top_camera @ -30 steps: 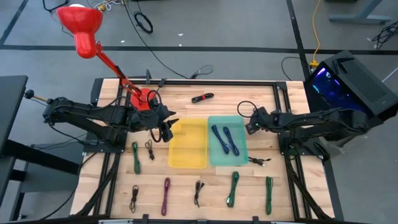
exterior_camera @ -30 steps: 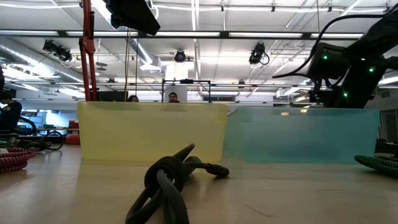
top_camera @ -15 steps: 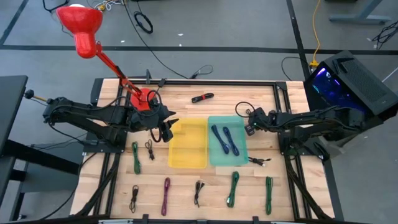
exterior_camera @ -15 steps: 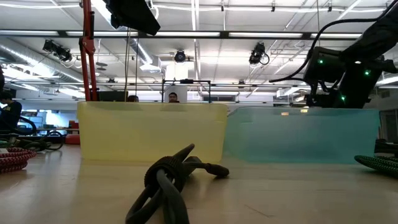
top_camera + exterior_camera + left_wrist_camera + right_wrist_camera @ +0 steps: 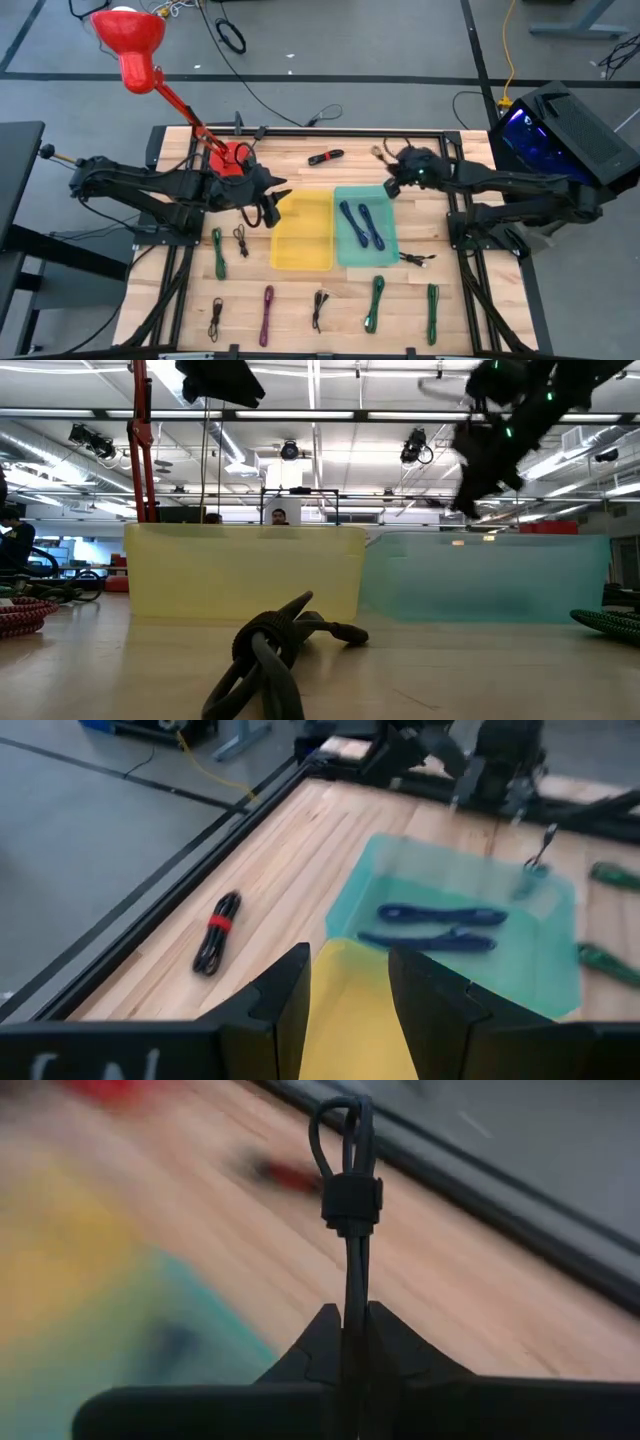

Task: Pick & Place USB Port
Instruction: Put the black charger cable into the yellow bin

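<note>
Right wrist view, held cable: the right gripper (image 5: 349, 1342) is clamping its two dark fingers together on a thin black bundled cable (image 5: 350, 1190), which is standing up from the jaws with a loop at its end and a black band around the strands.
Cable's place: in the high view the right gripper (image 5: 392, 185) is hanging above the far right corner of the translucent teal plastic bin (image 5: 389, 245), with the cable's dark looped end (image 5: 378, 153) poking out over the bare wood beyond.
Bin contents: two dark blue coiled cables (image 5: 358, 224) are lying side by side in the teal bin; the translucent yellow plastic bin (image 5: 301, 262) is sitting touching its left side.
Left arm: the left gripper (image 5: 271, 210) is waiting at the yellow bin's left edge, its fingers (image 5: 284, 1001) standing apart.
Surface: pale planked wooden tabletop (image 5: 355, 168), framed by black rails.
Loose cables: green, black and purple bundles are lying along the near edge.
Room: grey floor, bright ceiling lights.
</note>
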### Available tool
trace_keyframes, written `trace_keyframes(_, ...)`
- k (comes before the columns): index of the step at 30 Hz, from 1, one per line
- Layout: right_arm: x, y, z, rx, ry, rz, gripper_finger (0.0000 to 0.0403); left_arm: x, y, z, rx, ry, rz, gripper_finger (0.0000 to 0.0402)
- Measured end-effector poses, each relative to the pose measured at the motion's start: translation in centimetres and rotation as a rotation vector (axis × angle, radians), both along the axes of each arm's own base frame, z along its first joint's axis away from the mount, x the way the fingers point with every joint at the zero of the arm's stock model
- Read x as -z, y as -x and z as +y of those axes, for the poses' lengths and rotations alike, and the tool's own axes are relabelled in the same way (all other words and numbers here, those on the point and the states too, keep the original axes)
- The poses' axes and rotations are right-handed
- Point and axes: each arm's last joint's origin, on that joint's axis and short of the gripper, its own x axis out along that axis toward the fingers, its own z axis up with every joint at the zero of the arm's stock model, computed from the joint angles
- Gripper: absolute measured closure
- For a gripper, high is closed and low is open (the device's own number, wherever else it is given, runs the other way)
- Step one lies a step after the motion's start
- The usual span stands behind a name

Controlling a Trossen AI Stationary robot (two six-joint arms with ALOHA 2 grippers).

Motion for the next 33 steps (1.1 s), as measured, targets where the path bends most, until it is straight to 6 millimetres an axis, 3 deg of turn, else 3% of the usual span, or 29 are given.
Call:
trace_keyframes(7, -4.7, -2.5, 3.0, -0.396, 0.087, -0.418, 0.0384, -0.4, -2.2, -0.3, 0.079, -0.041, -0.113, 0.0259)
trace_keyframes(14, -6.4, -3.4, 6.1, -0.559, 0.168, -0.586, 0.0386, -0.4, -5.3, -0.4, 0.214, -0.063, -0.269, 0.0259)
trace_keyframes(23, -6.8, -4.2, 9.3, -0.618, 0.226, -0.674, 0.0386, -0.5, -8.1, -0.8, 0.334, -0.083, -0.487, 0.0259)
trace_keyframes(33, -6.1, -5.8, 10.2, -0.612, 0.250, -0.700, 0.0386, -0.1, -9.5, -1.2, 0.400, -0.079, -0.609, 0.0259)
